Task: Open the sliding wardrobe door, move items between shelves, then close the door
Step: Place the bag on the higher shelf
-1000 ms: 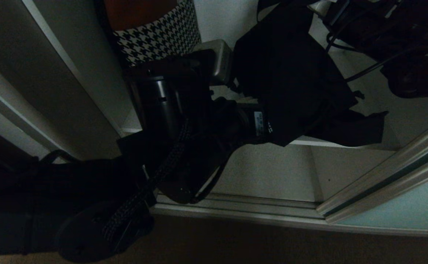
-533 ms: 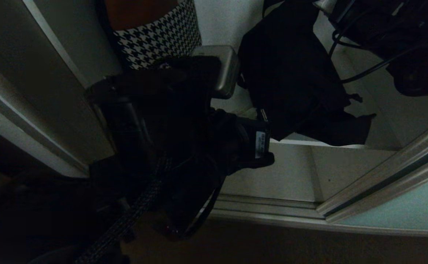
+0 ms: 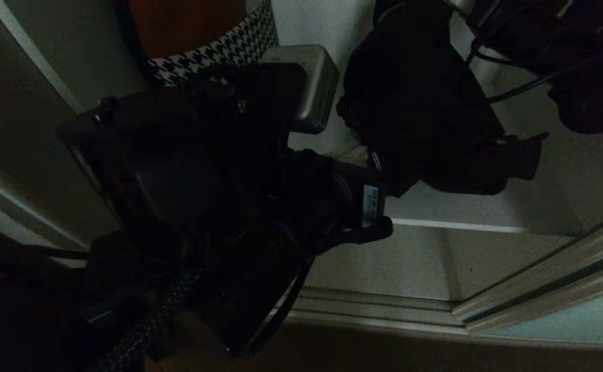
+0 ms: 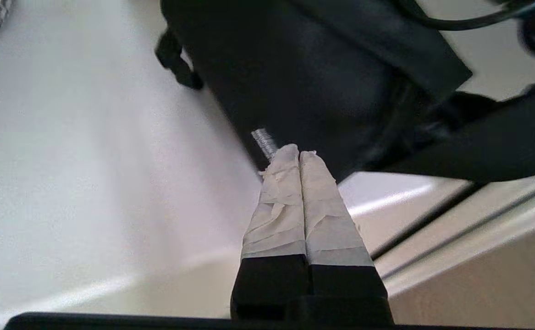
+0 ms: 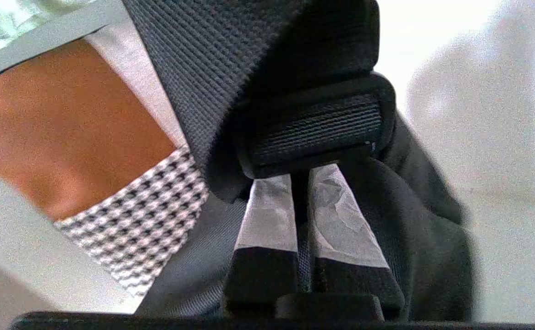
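Note:
The black fabric bundle hangs above the white shelf inside the wardrobe, its lower folds just above the shelf's front edge. My right gripper is shut on a webbing strap of the bundle. My left gripper is shut, its taped tips pressed together against the bundle's underside, beside a small ridged silver piece. In the head view the left gripper sits under the bundle's lower left corner. The sliding wardrobe door stands pushed aside at lower right.
A houndstooth-patterned box with an orange inside stands on the shelf left of the bundle. The left arm fills the middle of the head view. The door's silver track runs along the floor. The right arm with cables is at top right.
The bundle has come up off the shelf's front edge. The left arm has swung up and nearer the camera, its gripper staying under the bundle. The whole picture has shifted down slightly.

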Tool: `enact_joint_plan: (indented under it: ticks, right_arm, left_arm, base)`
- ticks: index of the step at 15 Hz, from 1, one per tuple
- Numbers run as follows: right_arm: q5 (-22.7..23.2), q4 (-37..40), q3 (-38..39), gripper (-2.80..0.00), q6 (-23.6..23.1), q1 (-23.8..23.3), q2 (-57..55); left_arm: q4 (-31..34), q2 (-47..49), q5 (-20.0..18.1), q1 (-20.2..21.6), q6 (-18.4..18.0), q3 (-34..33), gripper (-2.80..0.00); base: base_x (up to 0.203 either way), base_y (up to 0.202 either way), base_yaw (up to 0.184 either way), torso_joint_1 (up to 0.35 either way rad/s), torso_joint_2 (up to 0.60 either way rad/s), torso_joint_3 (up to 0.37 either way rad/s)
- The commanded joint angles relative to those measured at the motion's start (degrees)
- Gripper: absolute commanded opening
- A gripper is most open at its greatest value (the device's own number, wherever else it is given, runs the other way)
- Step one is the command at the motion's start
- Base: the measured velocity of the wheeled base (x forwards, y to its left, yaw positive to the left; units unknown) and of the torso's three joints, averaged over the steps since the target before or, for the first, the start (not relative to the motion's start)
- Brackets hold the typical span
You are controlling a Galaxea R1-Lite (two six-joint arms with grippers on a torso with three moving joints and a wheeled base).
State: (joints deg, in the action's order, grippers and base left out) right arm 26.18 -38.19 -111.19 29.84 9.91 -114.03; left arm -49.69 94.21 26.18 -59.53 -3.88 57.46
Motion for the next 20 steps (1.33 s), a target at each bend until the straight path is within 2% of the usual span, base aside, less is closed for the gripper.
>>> enact_joint_plan:
  ticks: [1,7,16,18,19,20]
  right_arm:
    - [0.2,-0.4,0.0,-2.80,0.1,0.1,0.2]
    - [0.3,-2.5,0.0,-2.80,0.1,0.1,1.1]
    - [-0.8,-2.1,0.1,-2.80,0.2,0.3,-0.6]
    - [-2.6,-1.7,0.4,-2.80,0.2,0.5,0.2]
    - [-3.3,-1.1,0.5,0.00,0.0,0.5,0.2]
    - [-3.0,-0.8,0.4,0.00,0.0,0.5,0.0]
  left_arm:
    - [-1.2,0.0,0.0,0.0,0.0,-0.6,-2.80]
    - [-3.8,0.3,-1.8,-0.9,0.0,-2.8,-2.80]
    - [-3.9,0.4,-2.1,-1.3,0.4,-3.5,-2.80]
    - [-3.9,0.2,-2.4,-1.5,1.0,-3.5,-2.80]
    - [-3.8,0.2,-2.5,-1.6,1.4,-3.6,-2.80]
    - [-3.9,0.2,-2.5,-1.6,1.5,-3.7,-2.80]
  base:
    - [0.123,0.000,0.000,-0.001,0.00,0.005]
    - [0.000,0.000,0.000,0.000,0.00,0.000]
    - [0.000,0.000,0.000,0.000,0.00,0.000]
    - [0.000,0.000,0.000,0.000,0.00,0.000]
    - [0.000,0.000,0.000,0.000,0.00,0.000]
    - [0.000,0.000,0.000,0.000,0.00,0.000]
